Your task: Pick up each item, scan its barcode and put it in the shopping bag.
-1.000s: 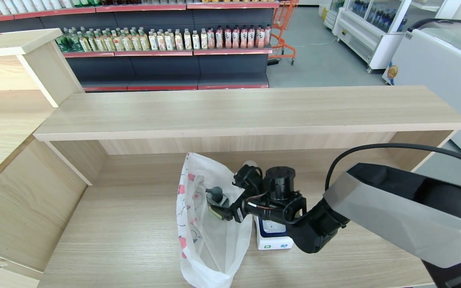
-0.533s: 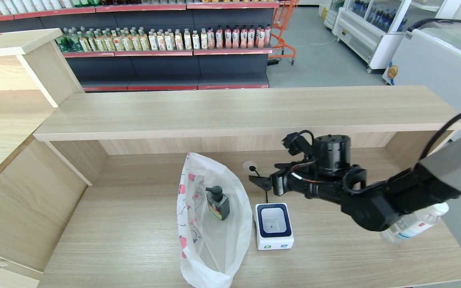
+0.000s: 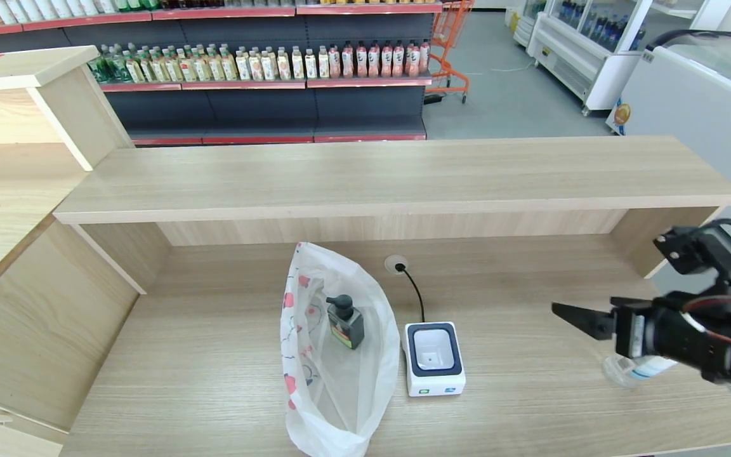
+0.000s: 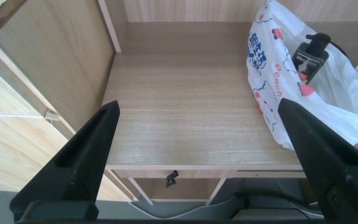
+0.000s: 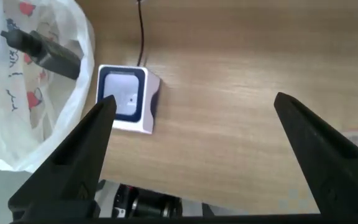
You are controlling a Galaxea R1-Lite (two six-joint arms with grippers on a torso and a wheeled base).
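A white shopping bag point(image 3: 330, 381) with red prints lies open on the lower counter, left of the white barcode scanner point(image 3: 434, 359). A dark pump bottle point(image 3: 344, 322) stands inside the bag. My right gripper point(image 3: 584, 317) is open and empty at the far right, above a clear plastic bottle point(image 3: 632, 369) that stands on the counter and is partly hidden by the arm. The right wrist view shows the right gripper point(image 5: 194, 102) above bare wood, with the scanner point(image 5: 126, 96), bag point(image 5: 30, 106) and pump bottle point(image 5: 42, 46) to one side. My left gripper point(image 4: 199, 109) is open over the counter's left part, with the bag point(image 4: 272, 93) and pump bottle point(image 4: 309, 56) beyond it.
A raised wooden ledge point(image 3: 397, 178) runs along the back of the counter. The scanner's black cable point(image 3: 413, 289) leads to a round hole point(image 3: 396, 262). A wooden side wall point(image 3: 42, 317) closes the left end.
My right gripper has let go of the pump bottle inside the bag. It has swung away to the right, past the scanner, to above the clear bottle. The pump bottle stays in the bag.
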